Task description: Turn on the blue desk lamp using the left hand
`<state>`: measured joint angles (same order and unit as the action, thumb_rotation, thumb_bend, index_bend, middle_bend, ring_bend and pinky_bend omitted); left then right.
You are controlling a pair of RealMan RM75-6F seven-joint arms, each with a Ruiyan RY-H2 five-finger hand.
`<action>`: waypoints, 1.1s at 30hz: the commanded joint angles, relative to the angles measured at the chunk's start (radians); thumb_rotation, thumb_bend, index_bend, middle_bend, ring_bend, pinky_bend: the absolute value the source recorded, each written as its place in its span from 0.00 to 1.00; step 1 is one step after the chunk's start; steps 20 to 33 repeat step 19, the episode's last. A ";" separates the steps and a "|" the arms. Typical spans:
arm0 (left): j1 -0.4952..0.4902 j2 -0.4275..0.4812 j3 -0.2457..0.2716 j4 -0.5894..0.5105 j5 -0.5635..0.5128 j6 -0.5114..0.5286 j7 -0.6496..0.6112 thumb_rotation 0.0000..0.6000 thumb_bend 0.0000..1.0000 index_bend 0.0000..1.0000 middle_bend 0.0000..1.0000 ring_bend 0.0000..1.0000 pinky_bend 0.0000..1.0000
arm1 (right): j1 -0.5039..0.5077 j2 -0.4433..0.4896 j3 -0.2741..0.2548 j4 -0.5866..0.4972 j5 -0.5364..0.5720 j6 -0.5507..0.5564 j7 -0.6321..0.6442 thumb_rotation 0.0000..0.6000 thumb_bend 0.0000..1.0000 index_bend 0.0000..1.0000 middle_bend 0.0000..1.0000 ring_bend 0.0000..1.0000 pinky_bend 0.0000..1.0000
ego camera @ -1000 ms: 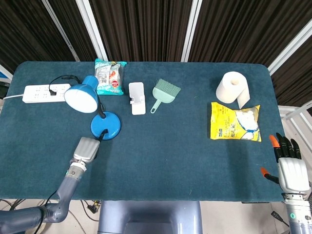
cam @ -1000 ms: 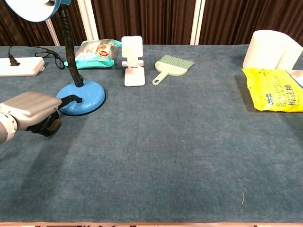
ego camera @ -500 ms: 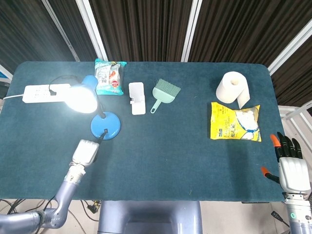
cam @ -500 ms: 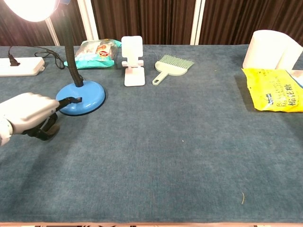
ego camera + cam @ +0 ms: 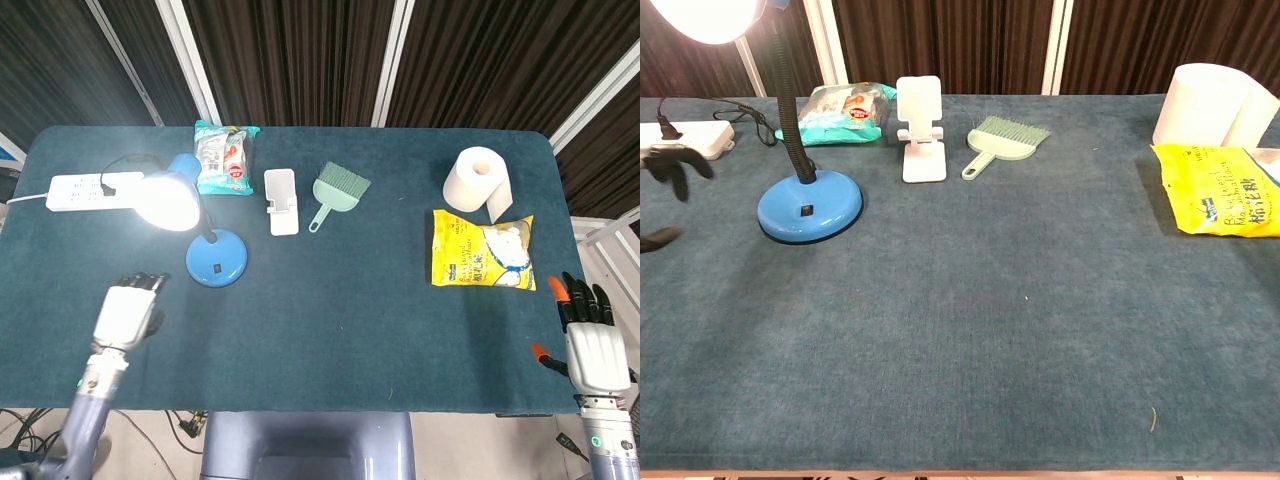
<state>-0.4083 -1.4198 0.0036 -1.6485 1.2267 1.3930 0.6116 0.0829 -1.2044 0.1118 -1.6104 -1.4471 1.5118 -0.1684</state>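
I see the table (image 5: pixel 330 310) across both views, though the chest view cuts off both sides. The blue desk lamp (image 5: pixel 216 258) stands at the table's left, its round base flat on the cloth and its shade glowing white; in the chest view the shade (image 5: pixel 710 15) is cropped by the top edge. My left hand (image 5: pixel 124 315) hovers to the left of the base, well apart from it, holding nothing, with dark fingers slightly spread; the chest view catches only blurred fingertips (image 5: pixel 670 165) at the left border, so finer detail cannot be told there. My right hand (image 5: pixel 590 345) sits off the table's right front corner, fingers extended and apart, empty, and the chest view does not show it. Behind the lamp lies a white power strip (image 5: pixel 92 190), partly washed out by the glare. Further right I note a paper roll (image 5: pixel 478 183), a yellow snack bag (image 5: pixel 482 250), a teal packet (image 5: pixel 223 157), a green brush (image 5: pixel 338 192) and a white phone stand (image 5: pixel 282 200).
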 commanded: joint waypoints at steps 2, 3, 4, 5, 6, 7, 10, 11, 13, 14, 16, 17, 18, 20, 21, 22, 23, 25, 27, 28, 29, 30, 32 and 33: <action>0.130 0.132 0.027 -0.071 -0.001 0.134 -0.117 1.00 0.17 0.12 0.08 0.00 0.08 | 0.000 0.005 -0.008 -0.008 -0.017 0.002 -0.006 1.00 0.25 0.06 0.02 0.04 0.04; 0.140 0.146 0.031 -0.070 0.007 0.140 -0.140 1.00 0.16 0.12 0.06 0.00 0.06 | 0.000 0.006 -0.010 -0.009 -0.019 0.002 -0.006 1.00 0.25 0.06 0.02 0.04 0.04; 0.152 0.160 0.035 -0.067 0.017 0.145 -0.169 1.00 0.14 0.10 0.04 0.00 0.05 | 0.000 0.008 -0.011 -0.010 -0.023 0.003 -0.006 1.00 0.25 0.06 0.02 0.04 0.04; 0.161 0.169 0.036 -0.065 0.022 0.152 -0.190 1.00 0.13 0.09 0.02 0.00 0.03 | -0.001 0.009 -0.012 -0.010 -0.025 0.004 -0.006 1.00 0.25 0.06 0.02 0.04 0.04; 0.176 0.182 0.037 -0.059 0.030 0.163 -0.225 1.00 0.13 0.09 0.02 0.00 0.03 | 0.000 0.011 -0.014 -0.012 -0.029 0.004 -0.005 1.00 0.25 0.06 0.02 0.04 0.04; 0.185 0.189 0.037 -0.055 0.038 0.171 -0.250 1.00 0.12 0.08 0.01 0.00 0.02 | 0.000 0.013 -0.015 -0.013 -0.031 0.004 -0.004 1.00 0.25 0.06 0.02 0.04 0.04; 0.220 0.209 0.037 -0.025 0.080 0.208 -0.360 1.00 0.11 0.07 0.00 0.00 0.01 | 0.001 0.021 -0.022 -0.017 -0.044 0.000 0.003 1.00 0.25 0.06 0.02 0.04 0.04; 0.232 0.218 0.034 -0.021 0.090 0.218 -0.402 1.00 0.11 0.07 0.00 0.00 0.00 | 0.002 0.025 -0.025 -0.021 -0.048 -0.004 0.007 1.00 0.25 0.06 0.02 0.04 0.04; 0.248 0.247 0.039 -0.024 0.124 0.230 -0.461 1.00 0.10 0.07 0.00 0.00 0.00 | 0.003 0.040 -0.035 -0.037 -0.057 -0.014 0.022 1.00 0.25 0.06 0.02 0.04 0.04; 0.253 0.252 0.040 -0.027 0.128 0.227 -0.467 1.00 0.10 0.07 0.00 0.00 0.00 | 0.002 0.044 -0.036 -0.041 -0.057 -0.016 0.022 1.00 0.25 0.06 0.02 0.04 0.04; 0.259 0.259 0.039 -0.039 0.127 0.220 -0.475 1.00 0.10 0.07 0.00 0.00 0.00 | 0.001 0.049 -0.037 -0.049 -0.058 -0.014 0.019 1.00 0.25 0.06 0.02 0.04 0.04; 0.262 0.263 0.037 -0.044 0.128 0.216 -0.480 1.00 0.10 0.07 0.00 0.00 0.00 | 0.001 0.051 -0.038 -0.052 -0.058 -0.014 0.016 1.00 0.25 0.06 0.02 0.04 0.04; 0.263 0.265 0.036 -0.047 0.130 0.214 -0.482 1.00 0.10 0.07 0.00 0.00 0.00 | 0.000 0.052 -0.038 -0.055 -0.058 -0.014 0.014 1.00 0.25 0.06 0.02 0.04 0.04; 0.265 0.268 0.035 -0.049 0.133 0.212 -0.482 1.00 0.10 0.07 0.00 0.00 0.00 | 0.000 0.053 -0.039 -0.059 -0.058 -0.014 0.013 1.00 0.25 0.06 0.02 0.04 0.04; 0.265 0.268 0.035 -0.049 0.133 0.212 -0.482 1.00 0.10 0.07 0.00 0.00 0.00 | 0.000 0.053 -0.039 -0.059 -0.058 -0.014 0.013 1.00 0.25 0.06 0.02 0.04 0.04; 0.265 0.268 0.035 -0.049 0.133 0.212 -0.482 1.00 0.10 0.07 0.00 0.00 0.00 | 0.000 0.053 -0.039 -0.059 -0.058 -0.014 0.013 1.00 0.25 0.06 0.02 0.04 0.04; 0.265 0.268 0.035 -0.049 0.133 0.212 -0.482 1.00 0.10 0.07 0.00 0.00 0.00 | 0.000 0.053 -0.039 -0.059 -0.058 -0.014 0.013 1.00 0.25 0.06 0.02 0.04 0.04; 0.265 0.268 0.035 -0.049 0.133 0.212 -0.482 1.00 0.10 0.07 0.00 0.00 0.00 | 0.000 0.053 -0.039 -0.059 -0.058 -0.014 0.013 1.00 0.25 0.06 0.02 0.04 0.04; 0.265 0.268 0.035 -0.049 0.133 0.212 -0.482 1.00 0.10 0.07 0.00 0.00 0.00 | 0.000 0.053 -0.039 -0.059 -0.058 -0.014 0.013 1.00 0.25 0.06 0.02 0.04 0.04; 0.265 0.268 0.035 -0.049 0.133 0.212 -0.482 1.00 0.10 0.07 0.00 0.00 0.00 | 0.000 0.053 -0.039 -0.059 -0.058 -0.014 0.013 1.00 0.25 0.06 0.02 0.04 0.04; 0.265 0.268 0.035 -0.049 0.133 0.212 -0.482 1.00 0.10 0.07 0.00 0.00 0.00 | 0.000 0.053 -0.039 -0.059 -0.058 -0.014 0.013 1.00 0.25 0.06 0.02 0.04 0.04; 0.265 0.268 0.035 -0.049 0.133 0.212 -0.482 1.00 0.10 0.07 0.00 0.00 0.00 | 0.000 0.053 -0.039 -0.059 -0.058 -0.014 0.013 1.00 0.25 0.06 0.02 0.04 0.04; 0.265 0.268 0.035 -0.049 0.133 0.212 -0.482 1.00 0.10 0.07 0.00 0.00 0.00 | 0.000 0.053 -0.039 -0.059 -0.058 -0.014 0.013 1.00 0.25 0.06 0.02 0.04 0.04; 0.265 0.268 0.035 -0.049 0.133 0.212 -0.482 1.00 0.10 0.07 0.00 0.00 0.00 | 0.000 0.053 -0.039 -0.059 -0.058 -0.014 0.013 1.00 0.25 0.06 0.02 0.04 0.04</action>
